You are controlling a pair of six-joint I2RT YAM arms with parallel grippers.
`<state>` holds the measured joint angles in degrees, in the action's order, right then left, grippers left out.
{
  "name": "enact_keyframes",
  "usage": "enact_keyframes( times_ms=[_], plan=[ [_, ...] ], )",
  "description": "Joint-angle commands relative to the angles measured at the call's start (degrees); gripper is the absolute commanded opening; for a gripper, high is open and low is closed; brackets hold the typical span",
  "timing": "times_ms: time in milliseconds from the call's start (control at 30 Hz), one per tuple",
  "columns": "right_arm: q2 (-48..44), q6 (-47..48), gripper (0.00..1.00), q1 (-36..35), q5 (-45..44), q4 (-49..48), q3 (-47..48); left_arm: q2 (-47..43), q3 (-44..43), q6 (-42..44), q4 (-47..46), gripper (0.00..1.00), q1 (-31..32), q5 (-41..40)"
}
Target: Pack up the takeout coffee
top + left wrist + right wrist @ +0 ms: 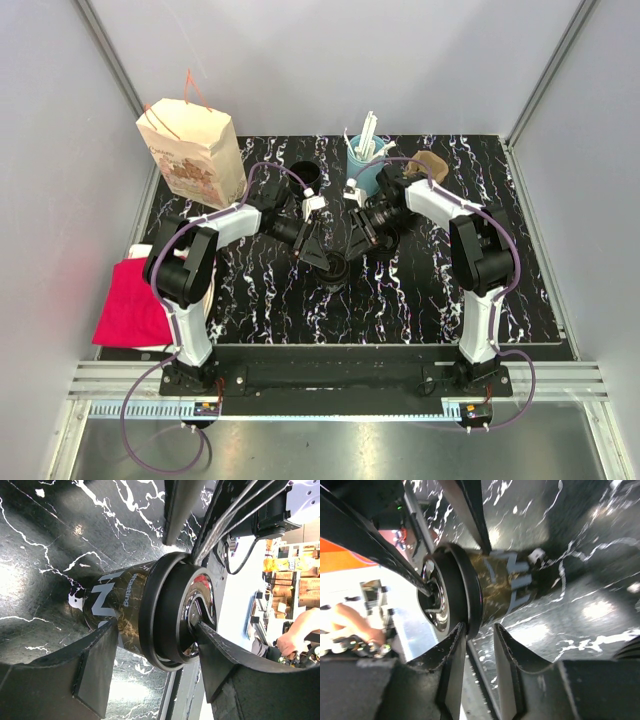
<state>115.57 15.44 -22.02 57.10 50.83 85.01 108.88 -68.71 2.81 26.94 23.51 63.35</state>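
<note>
Left gripper (156,630) spread open astride the takeout coffee (125,605)
We find it upright on the counter (50,540), equally near both arms; right gripper (479,630) at its lid (465,595), grip unclear.

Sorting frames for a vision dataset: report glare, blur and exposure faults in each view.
Top external: evenly lit, sharp, but the takeout coffee nearly vanishes against the black table. Left wrist: coffee sharp, white table glare at left, room at right blown out. Right wrist: softer overall, room at left blown out, table glare at right.
</note>
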Motion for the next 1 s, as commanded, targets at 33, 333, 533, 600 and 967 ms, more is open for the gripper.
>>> enact_keyframes(
  times_ms=[33,333,533,600,967],
  plan=[
    [-1.6,2.2,0.36,-0.5,-0.8,-1.0,5.2,1.7,-0.5,4.2,-1.1,0.55,0.6,-9.7],
    [1.5,1.5,0.36,-0.5,1.3,-0.5,7.4,1.9,-0.8,4.0,-1.1,0.55,0.7,-9.8],
    [2.0,2.0,0.35,-0.5,1.1,-0.6,5.8,1.9,-0.9,4.0,-1.1,0.55,0.8,-10.1],
    [2.2,2.0,0.35,-0.5,1.2,-0.7,5.3,1.9,-0.9,4.0,-1.1,0.55,0.8,-10.0],
    [2.3,2.4,0.34,-0.6,1.0,-0.6,3.7,2.1,-1.0,4.0,-1.1,0.55,0.9,-10.4]
  ],
)
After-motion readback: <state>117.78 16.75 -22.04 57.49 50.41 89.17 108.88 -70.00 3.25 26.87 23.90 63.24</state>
